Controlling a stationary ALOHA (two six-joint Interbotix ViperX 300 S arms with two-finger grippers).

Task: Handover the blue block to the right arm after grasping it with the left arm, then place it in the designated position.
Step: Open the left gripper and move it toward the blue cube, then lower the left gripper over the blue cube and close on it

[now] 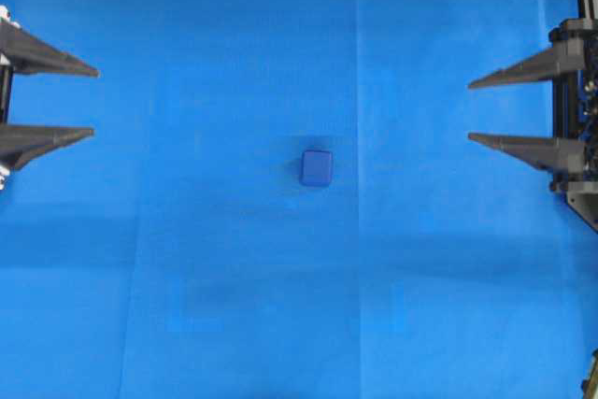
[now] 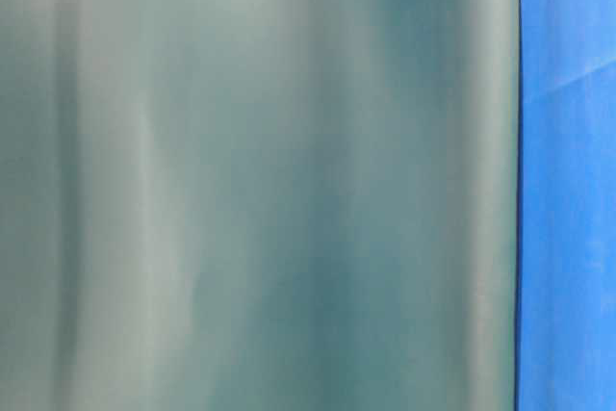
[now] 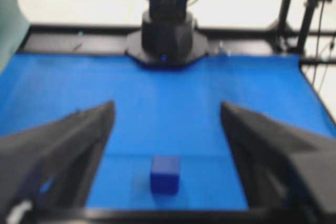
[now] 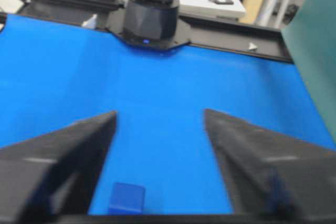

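Observation:
The blue block point(image 1: 316, 167) is a small dark-blue cube lying on the bright blue cloth near the middle of the overhead view. My left gripper point(image 1: 93, 102) is at the left edge, open and empty, its fingers pointing right, far from the block. My right gripper point(image 1: 470, 111) is at the right edge, open and empty, fingers pointing left. In the left wrist view the block point(image 3: 165, 173) sits low between the spread fingers of the left gripper point(image 3: 167, 113). In the right wrist view the block point(image 4: 126, 199) shows at the bottom by the left finger of the right gripper point(image 4: 159, 115).
The blue cloth point(image 1: 234, 306) covers the whole table. Each wrist view shows the opposite arm's black base point(image 3: 167, 38) point(image 4: 148, 20) at the far end. A pale grey-green panel point(image 2: 260, 180) fills most of the table-level view.

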